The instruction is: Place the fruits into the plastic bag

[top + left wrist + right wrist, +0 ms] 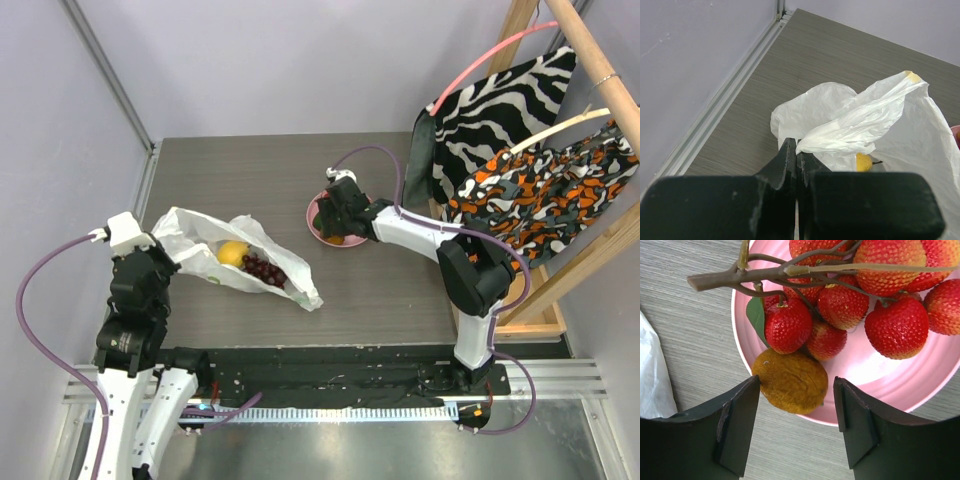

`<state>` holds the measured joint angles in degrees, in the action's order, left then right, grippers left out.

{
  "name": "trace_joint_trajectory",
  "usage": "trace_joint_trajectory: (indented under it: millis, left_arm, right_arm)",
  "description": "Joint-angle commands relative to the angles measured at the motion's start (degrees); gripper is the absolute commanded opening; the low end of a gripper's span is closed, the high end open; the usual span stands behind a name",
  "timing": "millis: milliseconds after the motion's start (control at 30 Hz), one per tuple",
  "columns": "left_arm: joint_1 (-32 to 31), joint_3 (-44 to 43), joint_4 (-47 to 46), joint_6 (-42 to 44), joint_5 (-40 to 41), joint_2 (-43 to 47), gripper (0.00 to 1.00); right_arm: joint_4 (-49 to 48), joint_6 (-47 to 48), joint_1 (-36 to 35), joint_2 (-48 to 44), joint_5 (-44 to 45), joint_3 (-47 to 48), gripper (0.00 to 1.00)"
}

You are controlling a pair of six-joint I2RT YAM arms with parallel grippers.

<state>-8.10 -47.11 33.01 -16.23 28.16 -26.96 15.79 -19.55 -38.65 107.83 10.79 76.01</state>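
Left gripper (pixel 796 152) clamped tight on the plastic bag (pixel 865 115) rim, lemon (pixel 863 161) just beyond its jaws. Right gripper (pixel 796 390) spread wide, brown-orange fruit (pixel 790 382) between the jaws on the pink plate (pixel 865 371), perhaps touching, hard to say. Red bunch (pixel 840 305) just beyond.

No legible text, label, brand, number, sign on plastic bag (pixel 187 230), pink plate (pixel 880 376), zebra-striped cloth (pixel 500 100).
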Motion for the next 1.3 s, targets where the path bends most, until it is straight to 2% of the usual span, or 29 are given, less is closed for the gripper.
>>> trace_joint_trajectory:
  millis: [0,400,833,933,1067,1267]
  left_arm:
    - [0.5,0.1,-2.7,0.1,-0.6,-0.2,0.00]
    - [0.5,0.2,-2.6,0.1,-0.8,0.1,0.00]
    - [0.5,0.4,-2.7,0.1,-1.3,0.4,0.00]
    - [0.5,0.4,-2.7,0.1,-1.4,0.4,0.00]
    - [0.5,0.4,-2.7,0.1,-1.4,0.5,0.00]
    - [0.5,0.4,-2.8,0.1,-1.7,0.6,0.00]
  right_arm:
    - [-2.5,-0.9,0.5,1.2,-0.4,2.6,0.67]
    - [-3.7,-2.7,0.9,3.4,-2.5,1.9,0.68]
    - [-3.8,-3.4,0.9,4.4,-1.0,-0.2,0.81]
    - [-3.8,-3.2,1.0,4.6,-1.0,-0.2,0.78]
    - [-4.0,-3.4,0.9,3.9,-1.6,-0.5,0.67]
    - [-4.8,-3.6,1.0,-1.8,-3.3,-3.0,0.61]
